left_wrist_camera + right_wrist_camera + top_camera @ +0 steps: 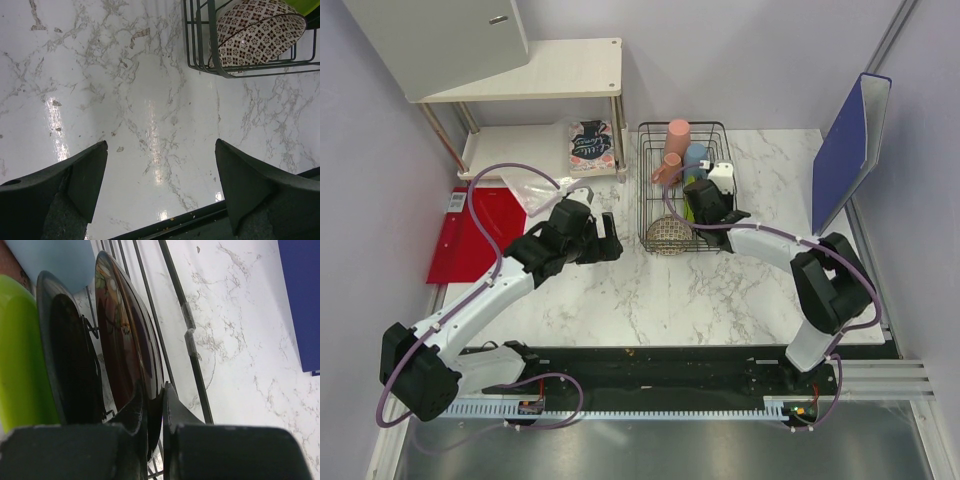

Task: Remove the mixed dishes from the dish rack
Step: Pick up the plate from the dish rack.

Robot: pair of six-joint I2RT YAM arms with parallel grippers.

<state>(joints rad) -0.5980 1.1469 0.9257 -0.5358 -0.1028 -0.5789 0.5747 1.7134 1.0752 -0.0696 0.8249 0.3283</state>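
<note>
Plates first, looks like. The right tool (154,396) is pinched tight on the rim of a glossy dark plate (125,335) that's standing on edge in the dish rack (643,185), just beside the wire wall. Glazed ceramic I'd guess: stiff, heavyish, slick and chippable, so bite deep on the rim and lift straight up. The left tool (160,144) hangs wide open and empty over the bench (125,90).
</note>
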